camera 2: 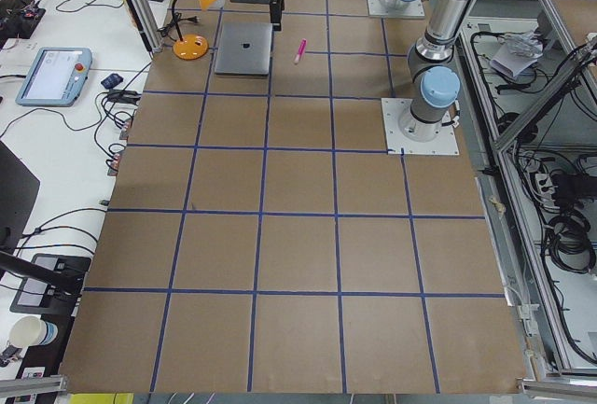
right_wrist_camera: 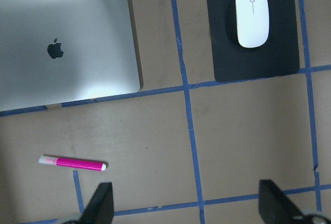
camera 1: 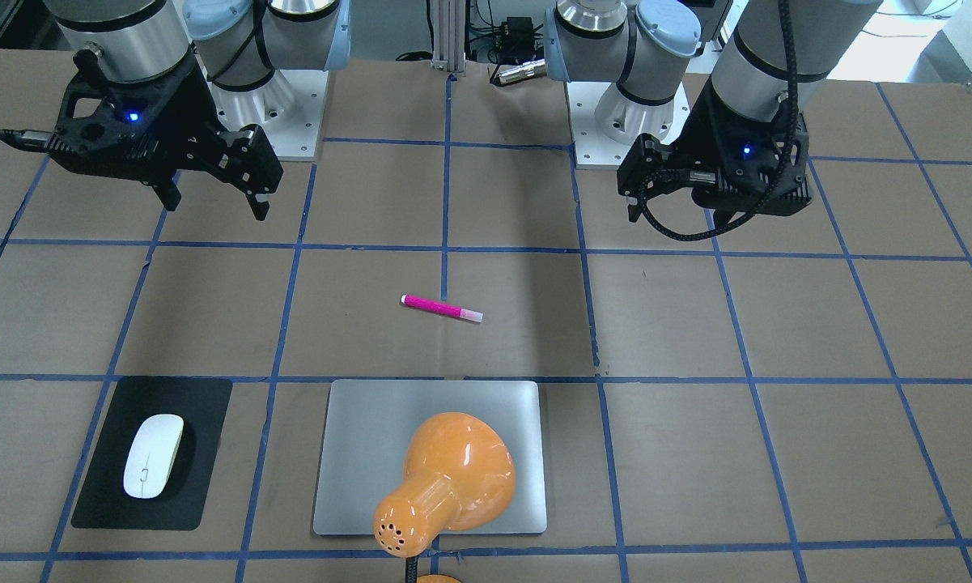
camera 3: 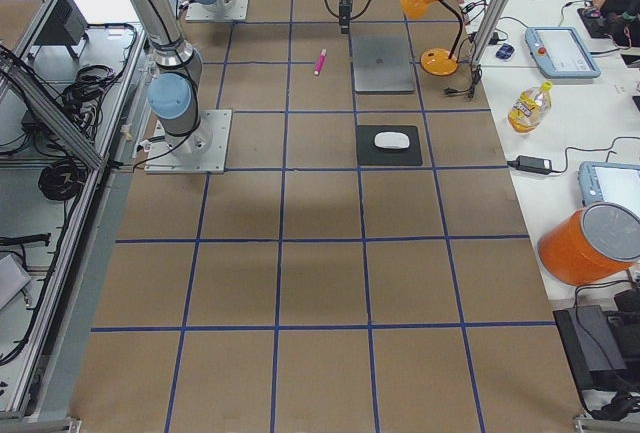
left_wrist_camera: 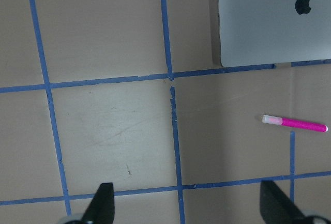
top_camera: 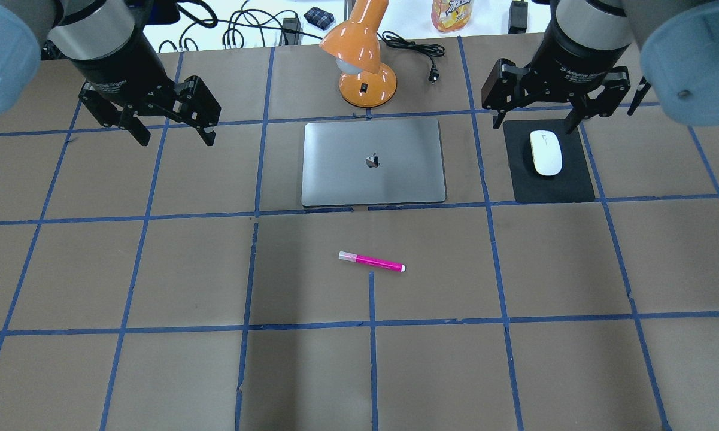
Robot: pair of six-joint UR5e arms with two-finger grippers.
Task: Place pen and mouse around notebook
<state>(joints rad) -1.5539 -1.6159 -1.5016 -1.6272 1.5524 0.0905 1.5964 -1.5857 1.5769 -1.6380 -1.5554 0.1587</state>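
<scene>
The magenta pen (top_camera: 372, 261) lies flat on the brown table, on the robot's side of the silver notebook (top_camera: 373, 161) and apart from it. The white mouse (top_camera: 545, 152) rests on a black mat (top_camera: 551, 187) to the right of the notebook. My left gripper (top_camera: 175, 139) hangs open and empty above the table, left of the notebook. My right gripper (top_camera: 536, 118) is open and empty, raised over bare table on the robot's side of the mat. The right wrist view shows the pen (right_wrist_camera: 72, 163), the mouse (right_wrist_camera: 252, 16) and the notebook (right_wrist_camera: 67, 48) below.
An orange desk lamp (top_camera: 365, 78) stands just beyond the notebook, its shade over the lid in the front-facing view (camera 1: 453, 478). Its cord and plug (top_camera: 432, 75) trail to the right. Blue tape lines grid the table. Cables and a bottle (top_camera: 452, 15) lie past the far edge.
</scene>
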